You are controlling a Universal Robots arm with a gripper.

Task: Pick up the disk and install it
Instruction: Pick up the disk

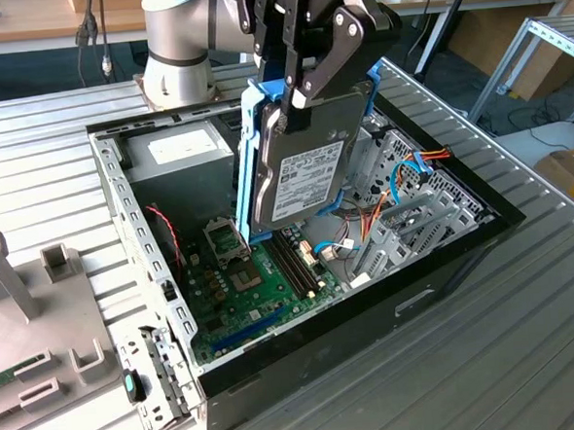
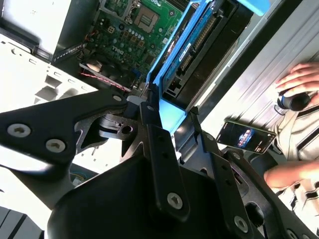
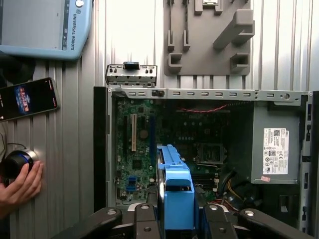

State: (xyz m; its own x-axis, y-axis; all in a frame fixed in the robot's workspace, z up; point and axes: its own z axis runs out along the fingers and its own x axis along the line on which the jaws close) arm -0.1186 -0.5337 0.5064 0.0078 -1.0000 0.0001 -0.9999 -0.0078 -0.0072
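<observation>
The disk [image 1: 309, 170], silver-grey with a white label and blue rails, hangs on edge above the open computer case [image 1: 446, 264]. My gripper [image 1: 287, 93] is shut on its upper end, one black finger [image 1: 321, 57] lying across the labelled face. In the second wrist view the disk [image 2: 192, 50] runs away from the gripper [image 2: 169, 114] toward the motherboard. The first wrist view shows the disk's blue rail [image 3: 177, 181] edge-on between the fingers, with the gripper [image 3: 177, 201] over the case interior.
In the case lie a green motherboard [image 1: 243, 286], a grey power supply box [image 1: 181, 153] and a metal drive cage with cables [image 1: 403, 193]. A grey fixture plate [image 1: 20, 319] and a loose bracket [image 1: 156, 379] sit beside it. A phone [image 3: 27, 99] and a person's hand [image 3: 20, 186] are nearby.
</observation>
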